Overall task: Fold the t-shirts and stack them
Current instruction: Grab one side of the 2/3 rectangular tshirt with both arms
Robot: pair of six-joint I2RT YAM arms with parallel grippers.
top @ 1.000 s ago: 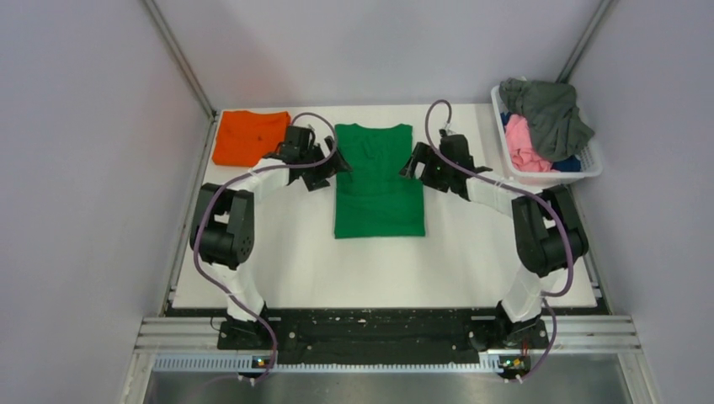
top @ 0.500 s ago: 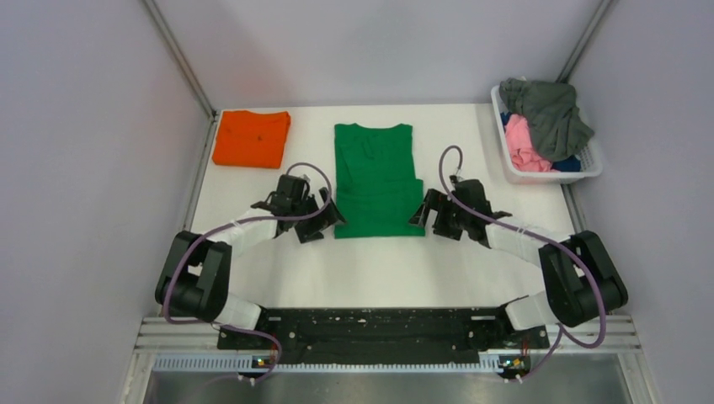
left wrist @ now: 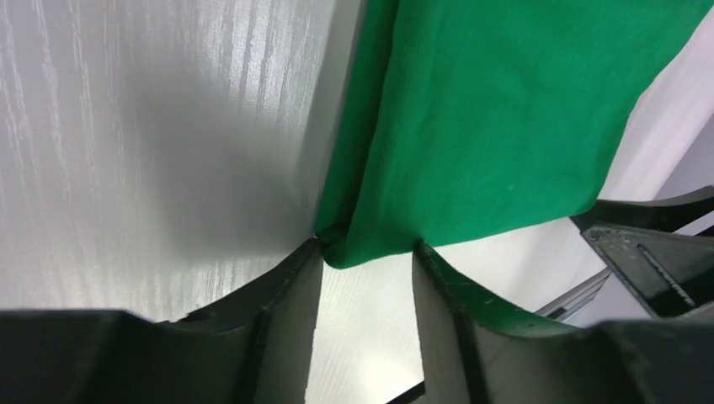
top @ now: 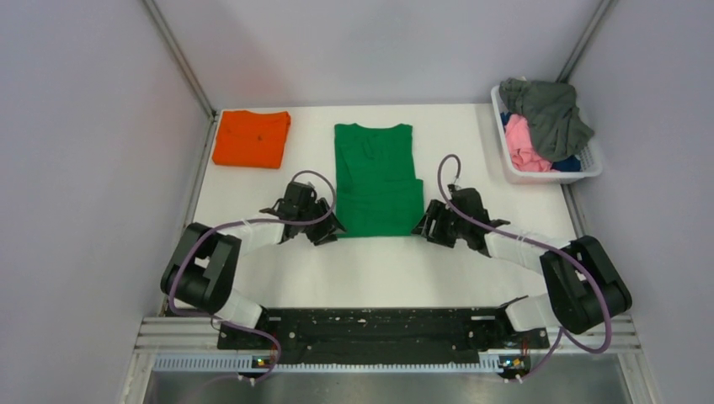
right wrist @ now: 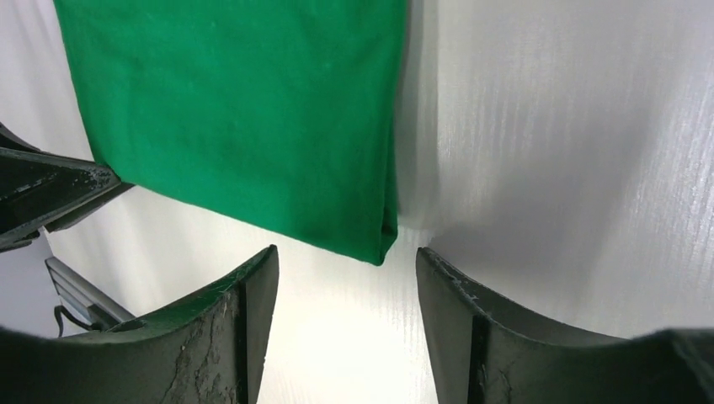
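The bright green t-shirt (top: 376,177) lies flat mid-table, folded into a long strip with its neck at the far end. My left gripper (top: 330,229) is at its near left corner and my right gripper (top: 422,225) at its near right corner, both low on the table. In the left wrist view the green corner (left wrist: 364,252) pokes between the tips of the left gripper (left wrist: 366,248), touching one finger (left wrist: 286,286), with a gap still showing. In the right wrist view the right gripper (right wrist: 346,250) stands open just short of the green corner (right wrist: 380,240). An orange t-shirt (top: 251,137) lies folded at the far left.
A white basket (top: 551,175) at the far right holds a grey tee (top: 551,114), a pink one (top: 522,143) and a blue one (top: 572,163). Grey walls close in the table on three sides. The white tabletop (top: 379,269) stretches between the green shirt and the arm bases.
Both arms have drawn back from the green shirt's far half to its near corners and dropped low. Both pairs of jaws have narrowed.
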